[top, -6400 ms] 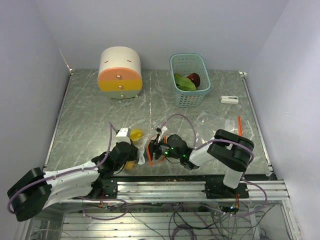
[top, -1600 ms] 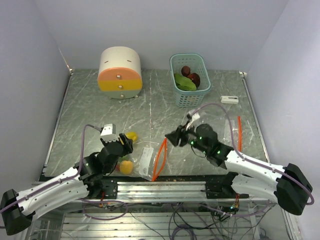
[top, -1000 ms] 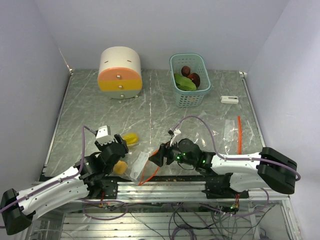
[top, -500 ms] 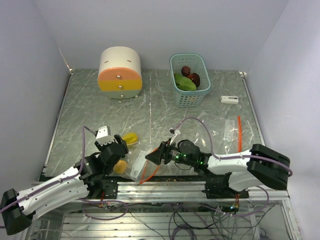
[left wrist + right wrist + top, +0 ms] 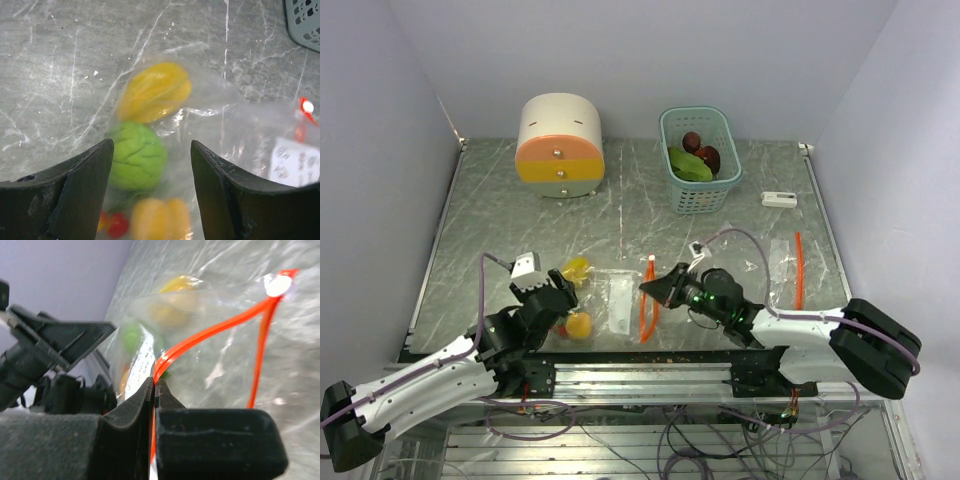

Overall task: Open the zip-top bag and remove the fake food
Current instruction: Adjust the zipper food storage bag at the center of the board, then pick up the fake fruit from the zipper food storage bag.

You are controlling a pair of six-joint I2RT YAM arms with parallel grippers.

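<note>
- Fruit pieces of the fake food (image 5: 137, 156) lie inside the zip-top bag (image 5: 618, 300), which rests on the worktop (image 5: 500, 220) near its front edge, between the 2 arms.
- Left wrist view shows 4 pieces through the clear film: a yellow fruit (image 5: 154, 91), a lime-green fruit (image 5: 135, 160), an orange piece (image 5: 160, 220) cut off by the lower edge, and a small red bit (image 5: 116, 225) at the edge of the left finger.
- Top view shows clearly only the yellow fruit and the orange piece; the lime-green fruit is hidden near the left tool (image 5: 557, 297).
- Left tool stands wide open above the bag, and the fruits show between its 2 fingers (image 5: 75, 190). Whether the fingers touch the film, I cannot tell.
- Right tool (image 5: 153, 390) is closed tight on the orange zip strip (image 5: 215, 332) of the bag. Only the right wrist view shows this grip; from the top, the tip just meets the strip.
- Right wrist view is blurred, so the fruits are only yellow and green spots behind the film.
- More fake food is in the teal basket (image 5: 665, 130) at the back: a green leafy piece (image 5: 688, 165) and dark red pieces (image 5: 705, 152). Only the top view shows them.
- Round drawer box (image 5: 560, 145) stands to the left of the basket.
</note>
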